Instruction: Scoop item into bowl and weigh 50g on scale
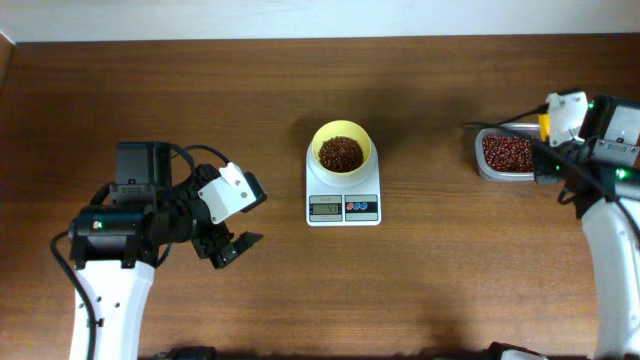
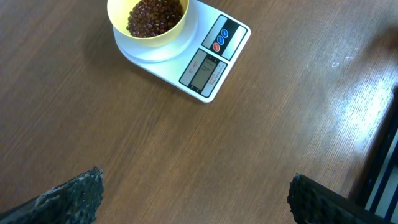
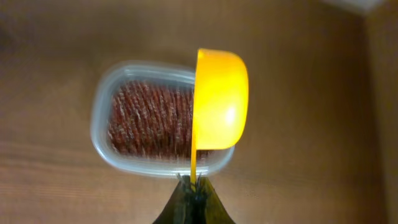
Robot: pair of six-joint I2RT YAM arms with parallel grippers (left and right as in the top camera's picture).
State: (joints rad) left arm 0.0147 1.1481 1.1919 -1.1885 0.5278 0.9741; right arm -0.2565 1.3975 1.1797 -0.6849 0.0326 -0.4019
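One bowl [image 1: 356, 136] of beans [image 1: 340, 153] on one scale [image 1: 343, 208], mid-counter [image 1: 450, 290]; my left end effector [image 1: 228, 245] spread apart, right end effector [image 3: 194, 186] clamps one scoop [image 3: 219, 106].

The pale-yellow bowl [image 1: 341, 127] stood upright on the white square scale [image 1: 343, 192] at frame centre, display and red and blue buttons toward the lower edge. Dark red-brown beans [image 1: 341, 153] lay heaped inside the bowl.
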